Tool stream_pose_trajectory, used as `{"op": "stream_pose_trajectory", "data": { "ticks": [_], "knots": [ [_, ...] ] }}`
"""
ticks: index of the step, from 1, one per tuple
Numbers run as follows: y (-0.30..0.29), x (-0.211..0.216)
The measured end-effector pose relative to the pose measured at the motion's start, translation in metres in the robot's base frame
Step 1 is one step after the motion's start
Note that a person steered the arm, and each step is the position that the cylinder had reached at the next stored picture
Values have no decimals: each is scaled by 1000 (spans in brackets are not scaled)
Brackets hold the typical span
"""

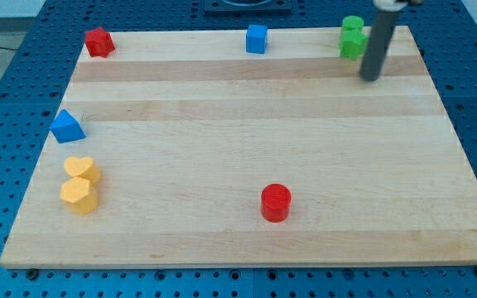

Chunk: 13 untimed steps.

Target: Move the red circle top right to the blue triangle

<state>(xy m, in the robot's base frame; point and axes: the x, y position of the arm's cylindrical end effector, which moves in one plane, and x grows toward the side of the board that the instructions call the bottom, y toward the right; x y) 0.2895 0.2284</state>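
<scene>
The red circle (pixel 276 202) stands near the view's bottom, a little right of the middle of the wooden board (pixel 247 124). The blue triangle (pixel 66 127) lies at the board's left edge, about halfway up. My tip (pixel 371 79) is at the view's top right, just right of and below the green blocks, far from both the red circle and the blue triangle. It touches no block.
A red block (pixel 98 41) sits at the top left corner. A blue cube (pixel 257 38) sits at the top middle. Two green blocks (pixel 353 38) stand together at the top right. Two yellow blocks (pixel 80 183) lie together at the lower left, below the blue triangle.
</scene>
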Motion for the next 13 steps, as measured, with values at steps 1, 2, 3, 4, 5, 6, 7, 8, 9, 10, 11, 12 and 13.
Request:
{"op": "stream_pose_trajectory", "data": {
  "ticks": [1,2,3,4,5,6,7,8,9,10,11,12,13],
  "knots": [
    [29,-87],
    [-18,-94],
    [-83,-88],
    [-92,-88],
    [-97,-88],
    [-99,-87],
    [-106,-8],
    [-79,60],
    [-41,156],
    [-58,262],
    [-105,300],
    [-177,284],
    [-243,267]
  ]
}}
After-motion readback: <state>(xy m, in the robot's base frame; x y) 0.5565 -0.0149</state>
